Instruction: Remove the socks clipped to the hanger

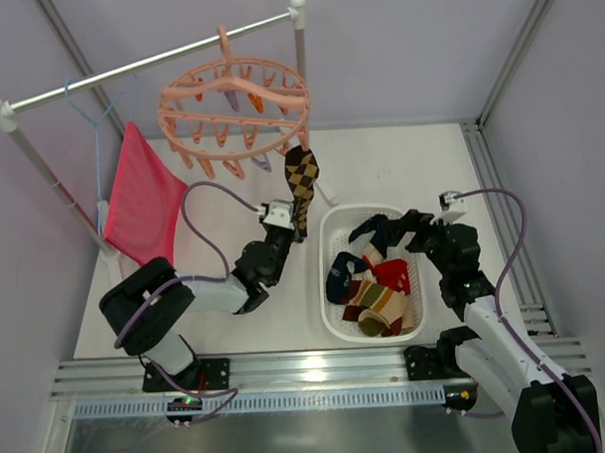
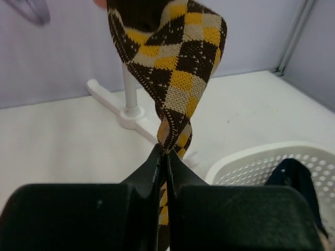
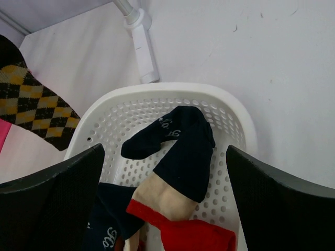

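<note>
The salmon-pink ring hanger hangs by its hook from the white rail. A brown-tan diamond-patterned sock hangs from a peg at its near right side; it runs down the middle of the left wrist view. My left gripper is shut on the sock's middle. My right gripper is open and empty above the far end of the white basket, over a navy, tan and red sock. Several socks lie in the basket.
A large pink-red cloth hangs on a thin light-blue wire hanger at the left. The rail's white post and foot stand just behind the sock. The basket rim is to the left gripper's right.
</note>
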`<state>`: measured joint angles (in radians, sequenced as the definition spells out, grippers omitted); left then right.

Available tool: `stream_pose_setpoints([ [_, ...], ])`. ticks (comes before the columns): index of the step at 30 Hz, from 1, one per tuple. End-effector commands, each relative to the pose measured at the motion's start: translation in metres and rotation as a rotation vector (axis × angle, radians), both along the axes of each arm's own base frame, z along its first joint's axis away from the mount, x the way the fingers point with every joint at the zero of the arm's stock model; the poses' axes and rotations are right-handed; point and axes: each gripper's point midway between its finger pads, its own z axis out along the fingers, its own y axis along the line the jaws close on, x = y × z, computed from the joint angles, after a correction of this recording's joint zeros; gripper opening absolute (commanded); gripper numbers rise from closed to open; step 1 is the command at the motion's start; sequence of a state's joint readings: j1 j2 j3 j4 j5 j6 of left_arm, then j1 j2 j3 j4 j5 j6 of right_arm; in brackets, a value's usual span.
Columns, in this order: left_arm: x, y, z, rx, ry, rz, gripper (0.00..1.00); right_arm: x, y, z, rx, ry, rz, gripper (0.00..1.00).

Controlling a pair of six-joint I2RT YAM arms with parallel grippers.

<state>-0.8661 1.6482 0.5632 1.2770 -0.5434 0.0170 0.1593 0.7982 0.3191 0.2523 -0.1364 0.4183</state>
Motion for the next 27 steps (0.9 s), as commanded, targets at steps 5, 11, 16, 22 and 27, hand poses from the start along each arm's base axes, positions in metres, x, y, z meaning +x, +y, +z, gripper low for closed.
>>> stream_pose_setpoints([
  [5,-0.042,0.000,0.068,-0.060,-0.092,-0.048,0.00,-0.011,0.017,0.029,0.016,-0.099,0.116,0.98],
  [11,-0.074,0.003,0.071,-0.001,-0.027,-0.166,0.00,-0.016,0.041,0.037,0.067,-0.131,0.207,0.98],
  [16,-0.094,0.020,0.074,-0.009,-0.013,-0.212,0.01,-0.014,0.066,0.039,0.044,-0.121,0.232,0.98],
  [22,-0.111,0.021,0.061,0.022,0.035,-0.294,0.00,-0.013,0.103,0.039,0.041,-0.093,0.294,0.98],
  [27,-0.127,0.018,0.052,0.028,0.074,-0.377,0.00,-0.016,0.128,0.049,0.024,-0.106,0.331,0.98],
])
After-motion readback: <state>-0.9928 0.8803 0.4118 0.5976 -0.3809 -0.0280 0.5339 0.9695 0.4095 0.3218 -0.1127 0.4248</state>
